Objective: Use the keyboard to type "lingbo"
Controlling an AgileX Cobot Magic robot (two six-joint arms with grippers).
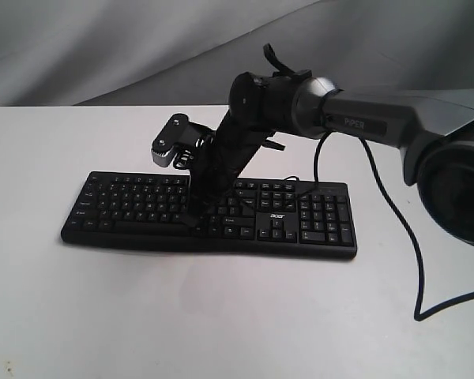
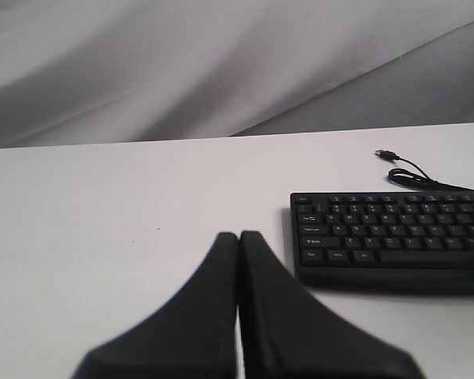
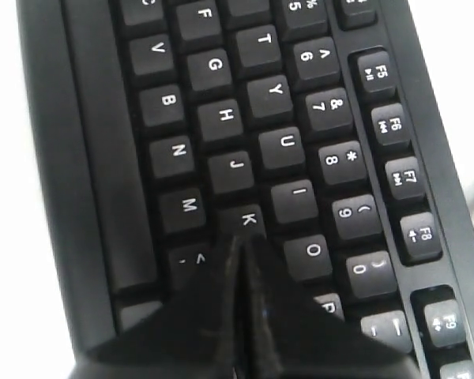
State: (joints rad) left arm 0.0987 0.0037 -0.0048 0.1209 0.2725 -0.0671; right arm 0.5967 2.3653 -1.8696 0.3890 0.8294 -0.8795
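The black keyboard lies across the middle of the white table. My right gripper reaches across from the right and points down onto its letter keys. In the right wrist view its fingers are shut, and the right gripper has its tip at the edge of the K key, beside the O key; the key under the tip is hidden. In the left wrist view the left gripper is shut and empty above bare table, off the keyboard's Ctrl end. The left gripper does not show in the exterior view.
The keyboard's thin USB cable trails on the table behind it. A thicker black cable hangs from the right arm down to the table at the right. Grey cloth forms the backdrop beyond the table's far edge.
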